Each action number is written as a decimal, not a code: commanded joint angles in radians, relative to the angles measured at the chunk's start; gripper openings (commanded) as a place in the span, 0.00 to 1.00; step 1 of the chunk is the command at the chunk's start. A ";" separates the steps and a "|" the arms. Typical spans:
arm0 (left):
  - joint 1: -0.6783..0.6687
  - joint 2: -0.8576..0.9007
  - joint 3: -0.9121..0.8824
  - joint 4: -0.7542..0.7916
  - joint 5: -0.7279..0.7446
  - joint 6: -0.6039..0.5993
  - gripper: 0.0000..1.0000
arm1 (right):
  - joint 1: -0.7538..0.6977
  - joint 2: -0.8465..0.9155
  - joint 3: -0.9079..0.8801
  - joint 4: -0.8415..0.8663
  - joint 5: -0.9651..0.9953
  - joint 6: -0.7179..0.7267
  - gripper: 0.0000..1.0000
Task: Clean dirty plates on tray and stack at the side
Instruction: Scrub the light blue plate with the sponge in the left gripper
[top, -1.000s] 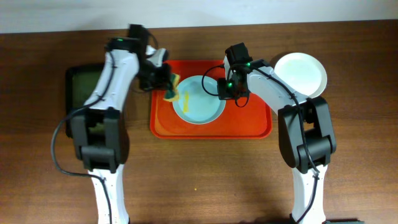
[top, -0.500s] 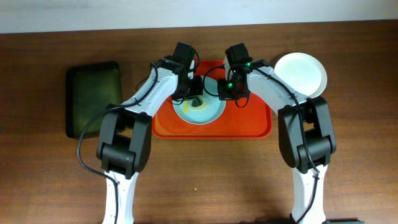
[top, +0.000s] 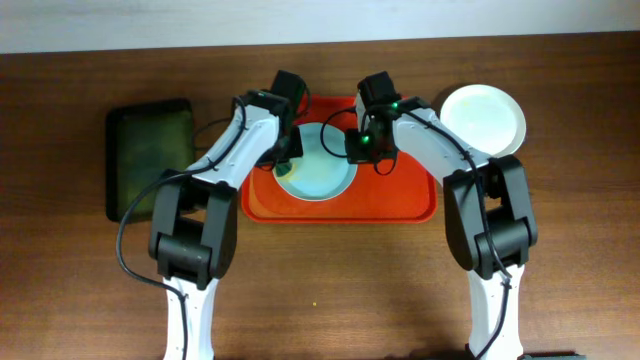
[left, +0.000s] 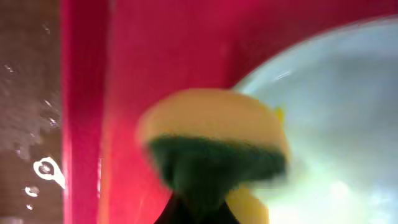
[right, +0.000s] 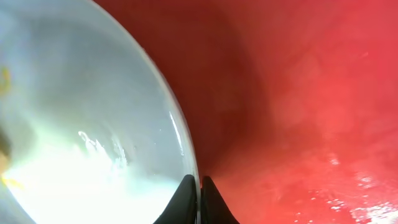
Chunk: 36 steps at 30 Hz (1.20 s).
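Gripping, left: the left gripper (top: 285, 152) has hold of a yellow sponge (left: 214, 134) with a dark green scouring layer. We see its fingers only as a dark, blurred shape beneath the sponge, closed in on it.
Gripping, right: the right gripper (right: 199, 198) is pinched almost fully together on the rim of the mint-blue plate (right: 81, 124). The two dark fingertips (right: 185, 200) sit one on each side of the rim.
Sponge position: we find it at the plate's left edge, across the rim and the tray floor beside it. The left wrist view is blurred, so we cannot tell whether it presses on the surface.
Mint-blue plate: it sits in the middle of the red-orange tray (top: 400, 200), between the two grippers. We cannot tell whether it lies flat or is tipped.
Soil: a small yellow smear (left: 280, 113) shows on the plate just beside the sponge. The right wrist view shows a yellow mark at the plate's far left.
White plate (top: 483, 115): it rests on the wooden table (top: 320, 300), outside the tray and just beside its far right corner. We cannot tell whether the two touch.
Dark green tray (top: 150, 160): it lies on the table to the left of the red-orange tray, apart from it.
Arms: both reach in from the near table edge and converge over the tray's far half.
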 joint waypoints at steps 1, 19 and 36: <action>0.013 -0.019 0.049 0.001 0.154 0.010 0.00 | -0.003 0.005 -0.005 -0.002 0.019 0.012 0.05; 0.016 0.119 0.040 -0.016 -0.085 0.009 0.00 | -0.003 0.005 -0.005 -0.002 0.019 0.011 0.05; -0.006 0.061 0.034 -0.069 0.382 0.111 0.00 | -0.003 0.005 -0.005 -0.002 0.019 0.012 0.05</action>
